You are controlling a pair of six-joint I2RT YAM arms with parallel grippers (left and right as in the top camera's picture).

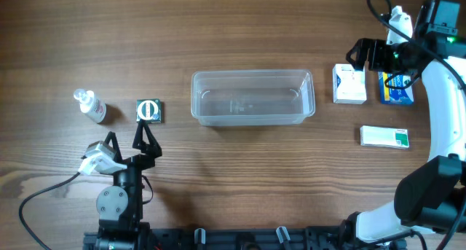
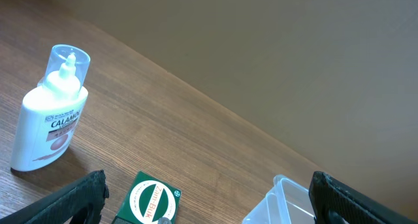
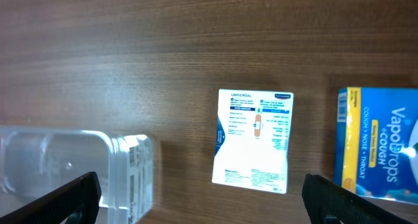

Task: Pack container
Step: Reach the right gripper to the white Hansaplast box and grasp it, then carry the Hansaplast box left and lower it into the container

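Observation:
The clear plastic container (image 1: 252, 98) sits empty at the table's middle; its corner shows in the left wrist view (image 2: 281, 201) and in the right wrist view (image 3: 78, 165). My left gripper (image 1: 128, 142) is open and empty, just below a green Zam-Buk box (image 1: 149, 111) (image 2: 151, 199). A white calamine bottle (image 1: 91, 105) (image 2: 51, 113) lies left of it. My right gripper (image 1: 368, 55) is open and empty above a white plaster box (image 1: 349, 84) (image 3: 253, 140). A blue VapoDrops box (image 1: 397, 88) (image 3: 379, 145) lies right of that.
A white and green box (image 1: 384, 136) lies at the right, below the plaster box. The right arm (image 1: 444, 111) runs down the right edge. A cable (image 1: 44, 195) trails from the left arm's wrist at the front left.

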